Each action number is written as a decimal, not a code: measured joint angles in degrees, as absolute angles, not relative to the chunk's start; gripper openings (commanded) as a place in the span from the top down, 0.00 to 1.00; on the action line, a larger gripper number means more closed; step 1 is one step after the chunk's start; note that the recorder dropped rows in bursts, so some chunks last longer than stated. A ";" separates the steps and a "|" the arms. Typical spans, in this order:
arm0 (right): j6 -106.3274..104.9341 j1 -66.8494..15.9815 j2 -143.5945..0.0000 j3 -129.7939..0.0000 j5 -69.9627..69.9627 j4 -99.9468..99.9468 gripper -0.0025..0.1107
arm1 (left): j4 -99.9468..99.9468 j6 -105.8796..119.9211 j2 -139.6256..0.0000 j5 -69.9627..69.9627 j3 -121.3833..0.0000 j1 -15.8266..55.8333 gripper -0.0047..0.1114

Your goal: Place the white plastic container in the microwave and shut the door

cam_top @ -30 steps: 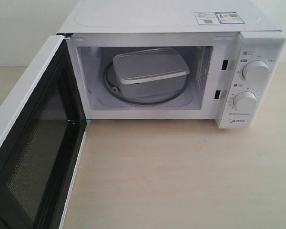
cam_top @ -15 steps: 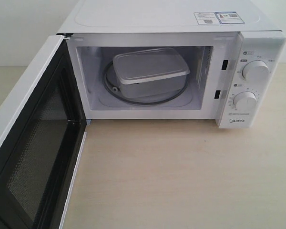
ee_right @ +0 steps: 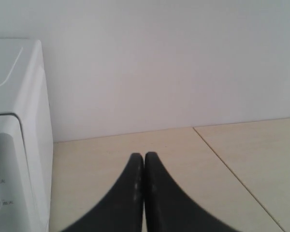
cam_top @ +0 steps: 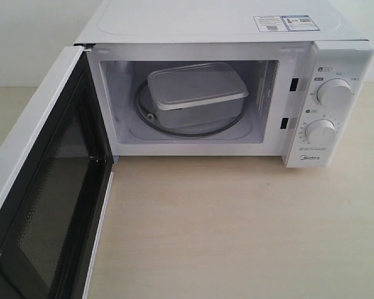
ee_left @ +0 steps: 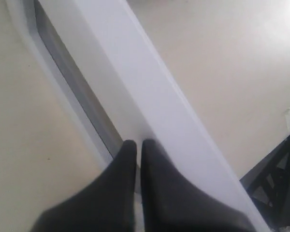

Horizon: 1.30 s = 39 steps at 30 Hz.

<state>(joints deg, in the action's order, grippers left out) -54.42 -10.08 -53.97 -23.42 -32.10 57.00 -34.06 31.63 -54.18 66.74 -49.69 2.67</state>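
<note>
Pale wooden tabletop (cam_top: 237, 237) filled the foreground of the exterior view, running back to the microwave (cam_top: 237, 25). Nearest, on the left, the door (cam_top: 43, 205) stood wide open, its black mesh inner face toward the camera. The left gripper (ee_left: 137, 145) was clenched on nothing, its fingertips together at the door's outer white face beside the dark window strip; whether they touched it could not be told. The door looked stiff, smooth and easy on its hinge, so a flat push on that outer face near the free edge would likely serve better than a pinch. Farther back, the white plastic container (cam_top: 196, 93) sat lidded on the turntable (cam_top: 146, 112) inside the cavity. The right gripper (ee_right: 144, 157) was likewise closed and empty, beside the microwave, facing the wall (ee_right: 159, 63).
</note>
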 measured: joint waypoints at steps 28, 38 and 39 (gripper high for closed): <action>-51.40 -9.96 -53.97 -23.56 -21.59 55.79 0.98 | -37.50 33.70 -69.21 47.82 -49.72 21.52 0.92; -50.06 -9.96 -53.97 -23.76 -14.73 53.12 0.98 | -45.49 42.08 -72.83 38.91 -49.72 23.62 0.92; -49.86 -9.95 -53.97 -23.76 -14.10 53.12 0.98 | -47.95 44.28 -73.58 37.33 -49.82 23.75 0.92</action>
